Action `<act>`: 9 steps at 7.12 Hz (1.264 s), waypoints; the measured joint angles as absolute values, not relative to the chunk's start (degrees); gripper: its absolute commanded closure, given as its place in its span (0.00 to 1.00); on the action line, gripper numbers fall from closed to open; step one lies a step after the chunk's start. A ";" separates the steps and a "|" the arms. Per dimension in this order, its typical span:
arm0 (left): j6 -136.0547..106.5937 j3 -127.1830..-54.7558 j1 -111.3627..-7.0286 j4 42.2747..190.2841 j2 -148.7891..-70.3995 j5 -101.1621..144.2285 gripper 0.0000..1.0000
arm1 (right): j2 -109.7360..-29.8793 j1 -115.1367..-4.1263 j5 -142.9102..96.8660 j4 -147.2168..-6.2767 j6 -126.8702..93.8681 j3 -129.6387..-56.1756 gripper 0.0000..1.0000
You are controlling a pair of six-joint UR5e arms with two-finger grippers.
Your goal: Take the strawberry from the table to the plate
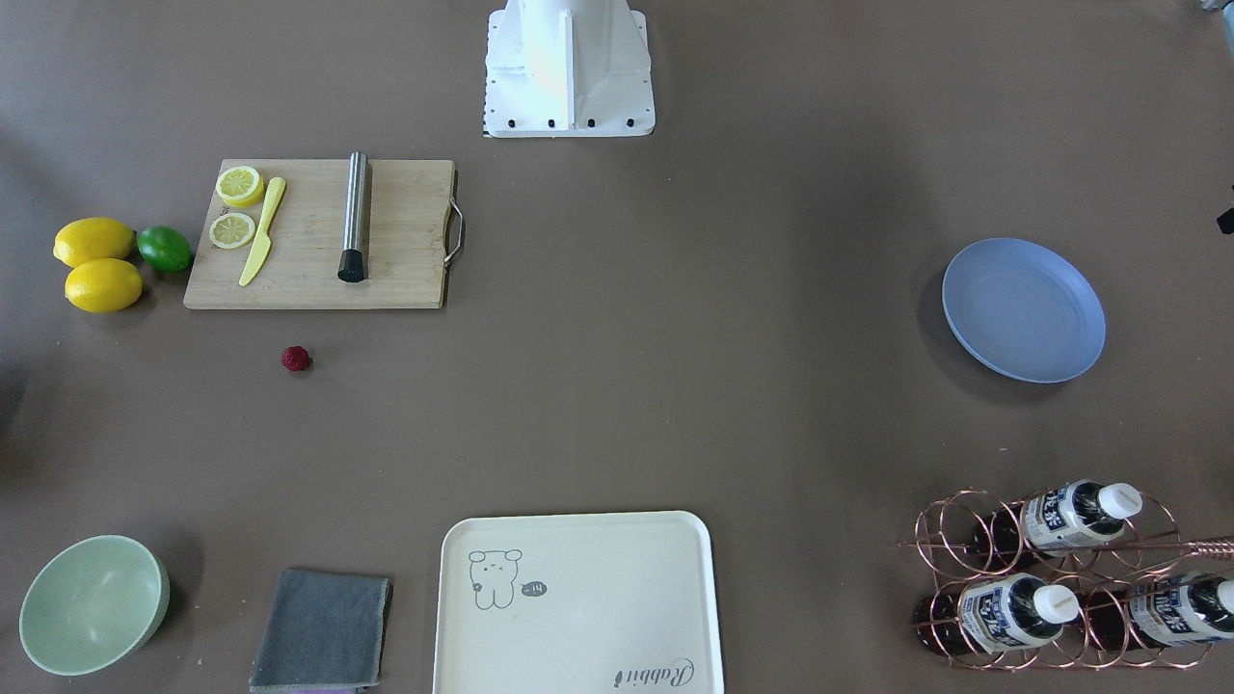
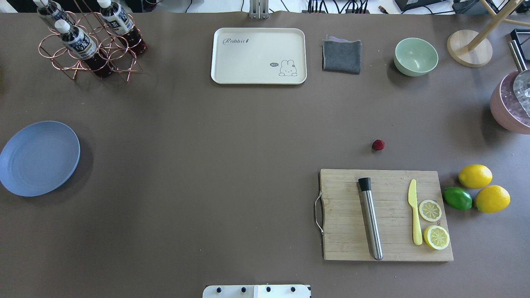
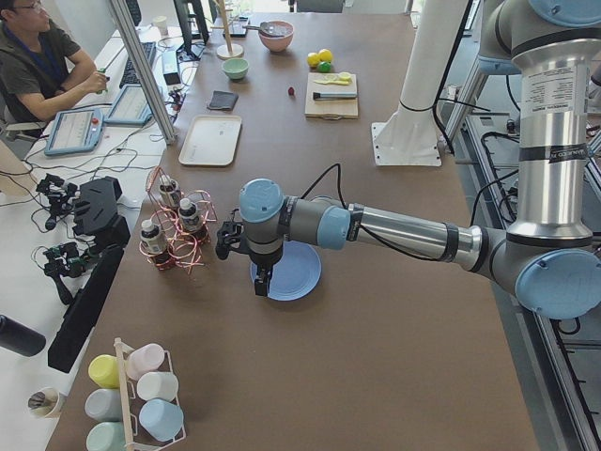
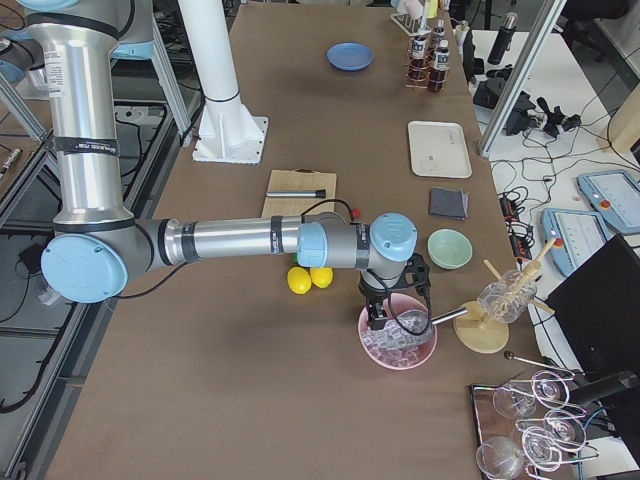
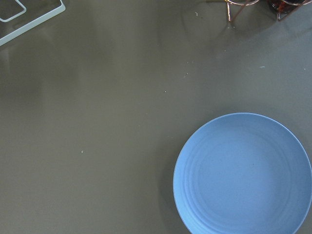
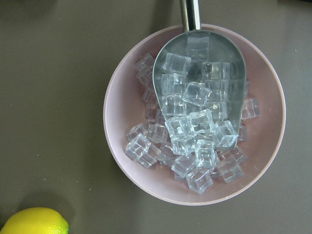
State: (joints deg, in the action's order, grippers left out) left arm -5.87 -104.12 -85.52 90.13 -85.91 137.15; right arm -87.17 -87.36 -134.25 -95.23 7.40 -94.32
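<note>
The strawberry lies alone on the table, just beyond the cutting board on the robot's right side. The blue plate sits bare at the far left. In the exterior left view, my left gripper hangs over the plate's rim; I cannot tell whether it is open or shut. My right gripper, seen only in the exterior right view, hovers over a pink bowl of ice cubes; I cannot tell its state either. No fingers show in either wrist view.
A wooden cutting board carries a steel muddler, a yellow knife and lemon slices. Two lemons and a lime lie beside it. A cream tray, grey cloth, green bowl and bottle rack line the far edge. A person sits at the operators' desk.
</note>
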 measured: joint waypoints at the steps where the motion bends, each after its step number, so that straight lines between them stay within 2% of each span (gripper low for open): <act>1: -6.38 -104.03 -85.52 90.08 -85.98 137.07 0.02 | -87.09 -87.23 -133.36 -95.26 7.39 -94.48 0.00; 5: -7.19 -104.02 -85.79 91.46 -85.18 134.32 0.02 | -87.10 -86.91 -132.90 -95.27 7.38 -94.28 0.00; 9: -7.15 -100.11 -86.19 91.36 -86.89 136.70 0.02 | -87.24 -86.59 -132.93 -95.27 7.38 -94.05 0.00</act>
State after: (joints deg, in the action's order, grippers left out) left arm -7.15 -100.11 -86.19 91.36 -86.89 136.70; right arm -87.24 -86.59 -132.93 -95.27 7.38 -94.05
